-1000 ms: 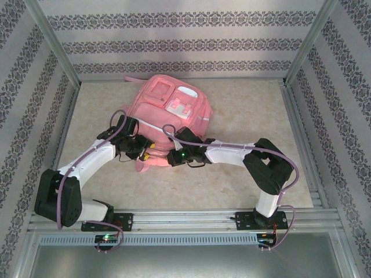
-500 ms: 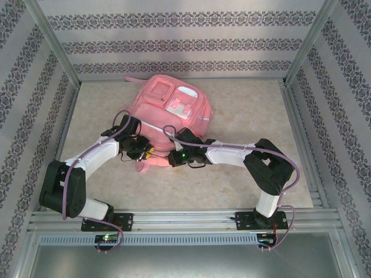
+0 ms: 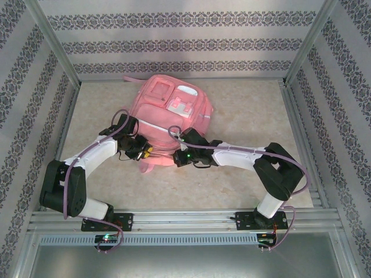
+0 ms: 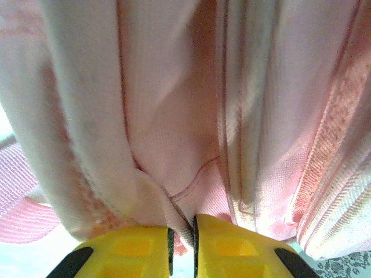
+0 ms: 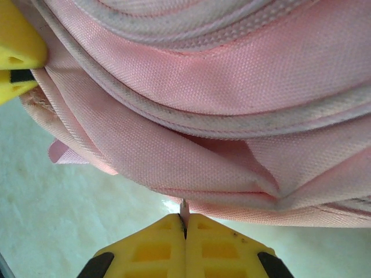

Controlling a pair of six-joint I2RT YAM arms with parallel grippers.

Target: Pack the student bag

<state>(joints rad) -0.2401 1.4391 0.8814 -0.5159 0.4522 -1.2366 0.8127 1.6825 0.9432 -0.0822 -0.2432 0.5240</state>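
The student bag (image 3: 174, 107), a big pink backpack with white patches, lies flat on the table's middle back. Both grippers sit at its near edge. My left gripper (image 3: 148, 153) is shut on a fold of the bag's pink fabric (image 4: 174, 197), which runs down between its yellow fingers (image 4: 130, 249). My right gripper (image 5: 185, 219) is shut on a small thin pale tab (image 5: 184, 208) that sticks out from under the bag's edge (image 5: 191, 145). Both yellow fingers of the left gripper (image 5: 14, 52) show at the top left of the right wrist view.
A pink strap (image 3: 136, 79) trails from the bag's back left corner. Patterned walls and metal posts (image 3: 55, 49) enclose the beige table (image 3: 249, 116) on three sides. A metal rail (image 3: 185, 219) runs along the near edge.
The left gripper has closed on the bag's fabric and its arm has drawn back a little. The right arm has shifted to the right, its gripper still shut at the bag's near edge.
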